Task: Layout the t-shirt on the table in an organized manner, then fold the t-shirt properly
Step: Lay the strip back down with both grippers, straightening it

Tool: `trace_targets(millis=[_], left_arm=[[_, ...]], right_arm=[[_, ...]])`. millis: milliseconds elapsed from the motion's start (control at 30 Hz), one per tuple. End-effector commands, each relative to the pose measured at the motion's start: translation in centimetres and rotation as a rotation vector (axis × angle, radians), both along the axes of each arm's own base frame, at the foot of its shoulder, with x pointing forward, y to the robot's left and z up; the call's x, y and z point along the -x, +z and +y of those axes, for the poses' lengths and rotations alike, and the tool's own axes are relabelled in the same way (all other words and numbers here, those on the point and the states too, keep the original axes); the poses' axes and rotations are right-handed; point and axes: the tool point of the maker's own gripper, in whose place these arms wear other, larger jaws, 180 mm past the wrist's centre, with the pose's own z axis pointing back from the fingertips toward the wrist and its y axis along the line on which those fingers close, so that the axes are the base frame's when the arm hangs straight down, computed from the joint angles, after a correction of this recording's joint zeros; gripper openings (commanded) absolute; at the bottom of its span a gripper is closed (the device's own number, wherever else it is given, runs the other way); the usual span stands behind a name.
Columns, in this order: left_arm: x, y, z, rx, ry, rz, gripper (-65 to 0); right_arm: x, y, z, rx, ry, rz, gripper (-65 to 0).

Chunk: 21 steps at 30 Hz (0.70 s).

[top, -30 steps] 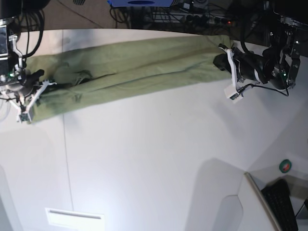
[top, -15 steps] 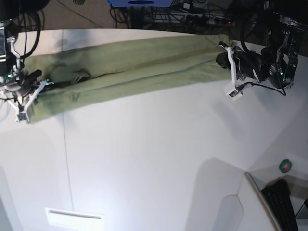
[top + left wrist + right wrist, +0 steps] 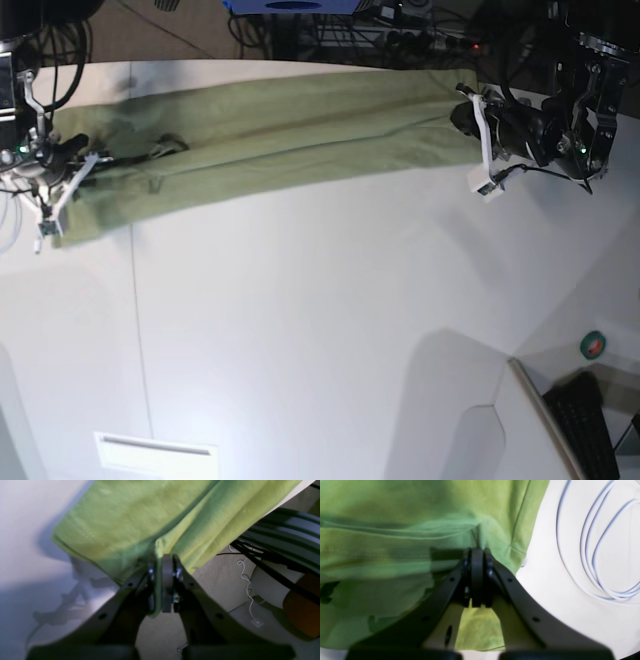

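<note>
**Two grippers, one t-shirt, pulled long across the table**

The left gripper (image 3: 163,562) is clamped tight on a pinch of cloth at one end of the single olive-green t-shirt (image 3: 270,135), its two dark fingers (image 3: 168,567) pressed together with green fabric squeezed between them. At the opposite end, the right gripper (image 3: 477,555) is likewise closed hard on a fold of the same garment, no gap showing between its jaws. From the base view, the two arms sit at opposite sides: the left gripper (image 3: 468,112) at the view's right, the right gripper (image 3: 68,160) at its left. Between them the t-shirt runs as one long, narrow band, bunched lengthwise with a crease along its middle, across the far part of the one white table (image 3: 320,330). Near the left gripper, the cloth's end reaches the table's far edge. Beside the right gripper, loops of thin white cable (image 3: 595,555) lie on the tabletop.
</note>
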Motion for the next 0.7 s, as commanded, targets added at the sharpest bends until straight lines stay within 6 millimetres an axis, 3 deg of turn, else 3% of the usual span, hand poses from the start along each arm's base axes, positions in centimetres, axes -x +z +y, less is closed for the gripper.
trace_targets(millis=[0, 267, 400, 567, 667], left_arm=[[-0.8, 0.7, 0.8, -0.022, -0.007, -0.025, -65.0], [-1.0, 0.8, 1.0, -0.024, 0.0, -0.03, -65.0], [-1.2, 0.9, 1.0, -0.022, 0.004, -0.036, -65.0], [-1.5, 1.0, 1.0, -0.021, 0.005, -0.044, -42.9], [-2.4, 2.0, 1.4, -0.021, 0.024, -0.087, -31.9]], right_arm=[[-1.0, 1.1, -1.1, 0.029, -0.005, -0.038, -65.0], [-0.9, 1.1, -1.0, 0.027, -0.004, -0.036, -65.0], [-0.9, 1.2, -1.0, 0.027, -0.006, -0.04, -43.7], [-0.9, 1.1, -1.0, 0.025, -0.006, -0.04, -23.3], [-0.5, 1.2, -1.3, 0.027, -0.017, -0.039, -20.3]])
